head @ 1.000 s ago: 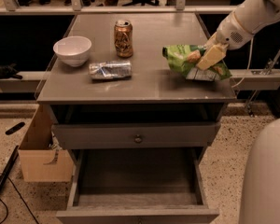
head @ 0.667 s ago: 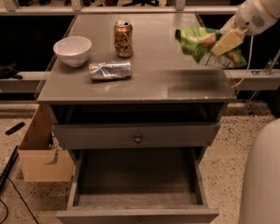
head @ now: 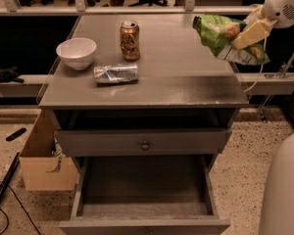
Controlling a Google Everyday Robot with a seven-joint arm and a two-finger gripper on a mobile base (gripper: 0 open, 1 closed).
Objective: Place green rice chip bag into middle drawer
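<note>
Upper left of frame: white round bowl [head: 76, 52], crumpled silver-blue can & brown soda can [head: 130, 39] are sitting on the flat grey bench [head: 186, 80], none in the bag's way.

Bottom centre: the wide grey middle drawer [head: 142, 187] is standing pulled out, tray showing no contents, under a shut grey drawer front w/ small round knob [head: 145, 145].

Upper right: the glossy green rice chip bag [head: 220, 33] is hanging in the air over the bench's right edge, long axis running upper left to lower right. The beige two-finger pincer [head: 249, 33] is pinching its right half.

Key relation: the drawer is lying well below & left of the pincer, so the bag prob. needs to clear the bench's front edge before going down.

Vs 1.0 s ago: the bag was already held just above the bench; now it's lifted higher & a bit further right.
</note>
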